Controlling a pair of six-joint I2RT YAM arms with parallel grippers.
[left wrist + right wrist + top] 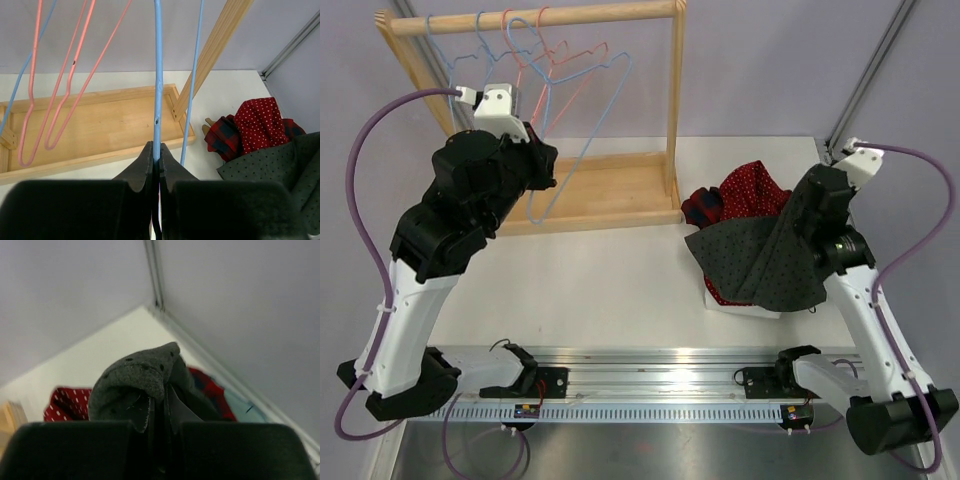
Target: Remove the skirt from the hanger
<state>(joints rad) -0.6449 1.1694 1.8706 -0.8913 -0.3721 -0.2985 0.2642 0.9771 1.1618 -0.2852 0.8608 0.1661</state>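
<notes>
The left fingers (pixel 150 162) are pinched shut on the blue hanger (pixel 158 75), whose hook is cut off at the top of the wrist view. The right fingers (pixel 174 412) are clamped on the grey dotted skirt (pixel 752 262), which is clear of the hanger and drapes over the clothes pile (pixel 745 190) on the bench (pixel 620 280). The fabric hides their tips.

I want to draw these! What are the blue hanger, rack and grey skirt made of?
Blue hanger: thin wire, likely metal, blue coating with small chips. Rack: pale bare wood, grain visible. Grey skirt: soft matte cloth, perhaps woolly; it drapes.
</notes>
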